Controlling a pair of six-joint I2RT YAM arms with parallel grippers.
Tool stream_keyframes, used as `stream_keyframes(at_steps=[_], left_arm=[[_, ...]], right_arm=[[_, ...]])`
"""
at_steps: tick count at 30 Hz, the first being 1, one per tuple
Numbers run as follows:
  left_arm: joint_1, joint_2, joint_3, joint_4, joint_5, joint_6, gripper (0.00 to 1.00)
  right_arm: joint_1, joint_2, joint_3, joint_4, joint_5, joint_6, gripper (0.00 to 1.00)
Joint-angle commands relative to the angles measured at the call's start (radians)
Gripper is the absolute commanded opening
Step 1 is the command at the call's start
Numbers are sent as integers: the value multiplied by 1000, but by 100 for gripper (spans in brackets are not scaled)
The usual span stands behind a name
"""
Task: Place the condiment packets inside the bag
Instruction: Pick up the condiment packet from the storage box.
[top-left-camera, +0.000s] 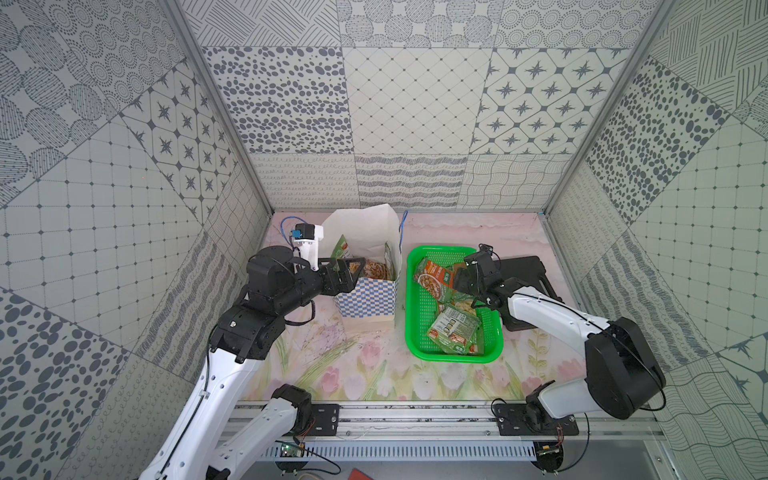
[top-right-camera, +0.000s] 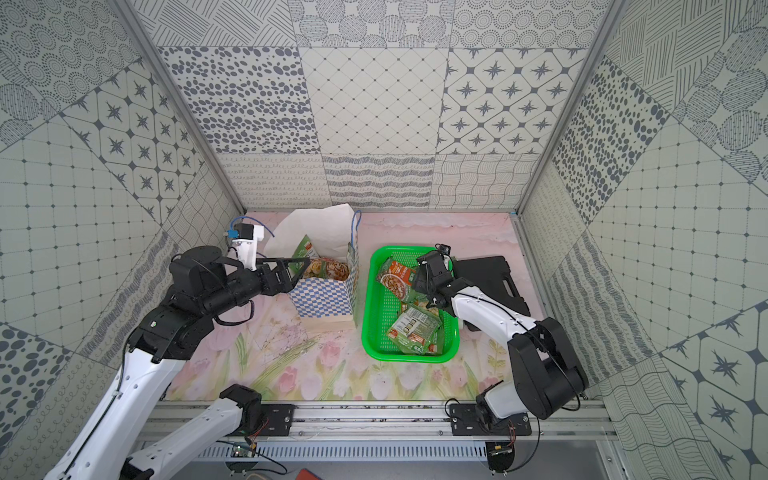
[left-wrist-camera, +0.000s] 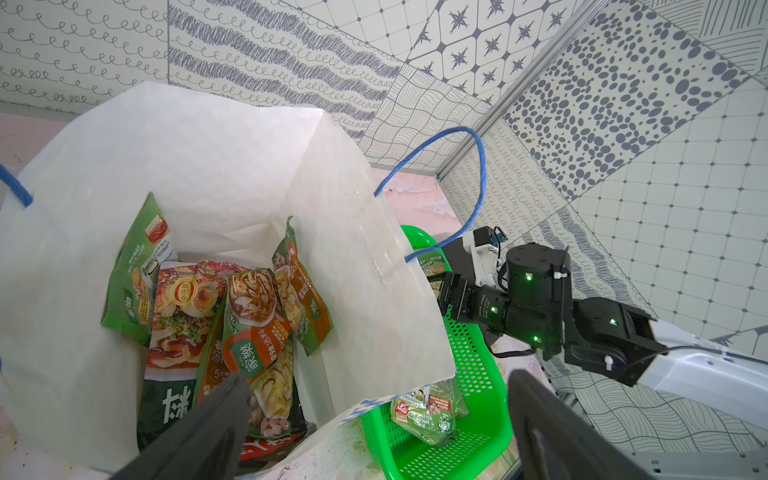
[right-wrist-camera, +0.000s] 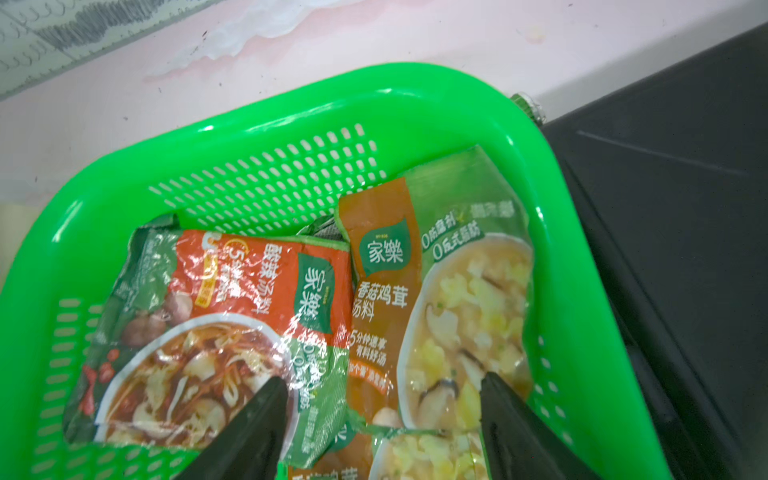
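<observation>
— Where does the left arm stand?
— Its base is at the near left. The white link climbs away from it, bends at a black elbow, and the dark forearm reaches rightward and a little farther in, roughly level.
— And the left gripper?
— Jaws spread wide, nothing between them. Its wrist view shows both fingers well apart.
— The right arm?
— Based at the near right, folded at a large black joint out to the right. Its white forearm slants toward the far left.
— The right gripper?
— Tipped downward, jaws parted, clamping nothing.
</observation>
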Motion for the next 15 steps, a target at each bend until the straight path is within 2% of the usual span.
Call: stream_keyframes(at_steps=[1,9,15], left_arm=[[3,1,3,46,18,13,99],[4,-4,2,47,14,15,99],[4,-10,2,47,12,16,99]], right_arm=[[-1,-11,-45,-37,39,158,82],[-4,115,-4,-31,47,269,82],[-6,176,9,39,58,334,81]])
